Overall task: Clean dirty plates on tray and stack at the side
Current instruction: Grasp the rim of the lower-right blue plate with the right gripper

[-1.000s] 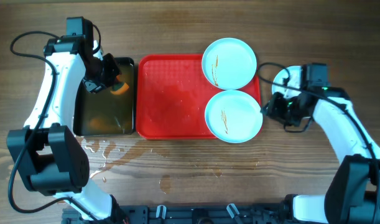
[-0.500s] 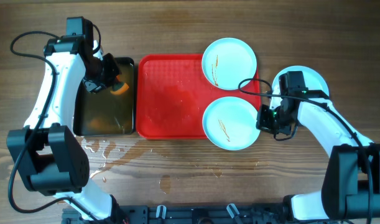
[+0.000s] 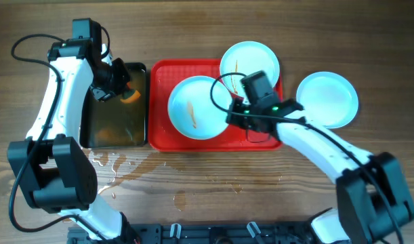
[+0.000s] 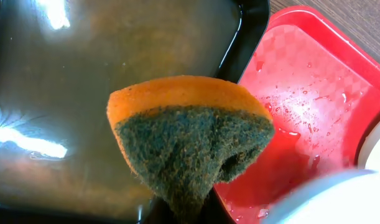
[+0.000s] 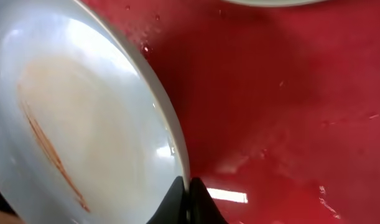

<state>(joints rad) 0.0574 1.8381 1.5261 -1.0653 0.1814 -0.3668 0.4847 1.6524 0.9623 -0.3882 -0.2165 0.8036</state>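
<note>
The red tray (image 3: 160, 132) lies mid-table. My right gripper (image 3: 232, 112) is shut on the rim of a streaked plate (image 3: 193, 107) and holds it over the tray's left half; in the right wrist view the plate (image 5: 78, 124) is pinched at its edge by my right gripper (image 5: 188, 190) above the tray (image 5: 289, 93). A second streaked plate (image 3: 255, 57) sits on the tray's far right corner. A third plate (image 3: 328, 99) lies on the table to the right. My left gripper (image 3: 115, 83) is shut on an orange-and-green sponge (image 4: 190, 143) over the black tray (image 4: 84, 62).
The black tray of brownish water (image 3: 105, 132) stands left of the red tray (image 4: 301, 106). Water puddles (image 3: 118, 166) lie on the wooden table in front of the trays. A cable loops over the far plate.
My right gripper closed on the near streaked plate and carried it left across the red tray. The plain plate on the right is uncovered. The left arm has not moved.
</note>
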